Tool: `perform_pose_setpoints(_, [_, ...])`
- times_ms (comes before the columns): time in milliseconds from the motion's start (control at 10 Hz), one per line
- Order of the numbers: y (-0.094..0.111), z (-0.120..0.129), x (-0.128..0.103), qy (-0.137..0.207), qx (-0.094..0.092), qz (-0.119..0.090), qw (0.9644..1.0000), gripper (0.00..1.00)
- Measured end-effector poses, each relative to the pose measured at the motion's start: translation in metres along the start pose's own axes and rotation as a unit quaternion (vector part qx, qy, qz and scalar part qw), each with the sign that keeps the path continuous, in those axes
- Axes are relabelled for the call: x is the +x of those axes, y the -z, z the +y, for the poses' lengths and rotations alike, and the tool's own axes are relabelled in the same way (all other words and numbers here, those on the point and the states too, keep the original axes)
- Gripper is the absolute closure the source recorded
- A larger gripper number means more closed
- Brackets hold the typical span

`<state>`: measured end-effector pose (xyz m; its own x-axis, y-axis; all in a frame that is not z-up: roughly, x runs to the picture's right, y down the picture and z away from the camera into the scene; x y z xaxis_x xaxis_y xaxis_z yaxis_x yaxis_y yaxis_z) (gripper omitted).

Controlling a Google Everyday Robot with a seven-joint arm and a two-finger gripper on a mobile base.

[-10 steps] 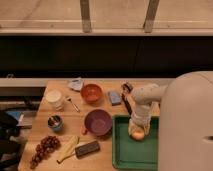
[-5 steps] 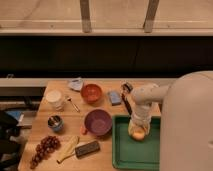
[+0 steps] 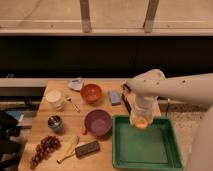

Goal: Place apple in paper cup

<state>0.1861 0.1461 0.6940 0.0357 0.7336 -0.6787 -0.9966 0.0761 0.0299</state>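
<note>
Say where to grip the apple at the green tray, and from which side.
Take the apple across its widest middle, straight down from above: it is round with no handle, and the raised rim of the tray hampers a side approach. The hand hangs at the tray's back left.

Nothing legible to call here: no words, numbers or brand marks can be read on anything across the tabletop (image 3: 70, 129). The hand (image 3: 140, 120) hangs over the far left part of the green tray (image 3: 150, 150).
</note>
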Motion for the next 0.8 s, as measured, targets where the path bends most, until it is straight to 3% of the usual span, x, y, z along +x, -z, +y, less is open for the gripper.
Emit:
perform_pose_setpoints(200, [0.034,0.011,-0.015,0.018,0.011,-0.041,0.9989,1.00])
perform_pose_setpoints(400, [0.052,0.039,-0.036,0.045,0.008,-0.079,0.9958,1.00])
perform_pose_setpoints(800, [0.072,0.128,-0.080,0.112,-0.020,-0.137,0.9839,1.00])
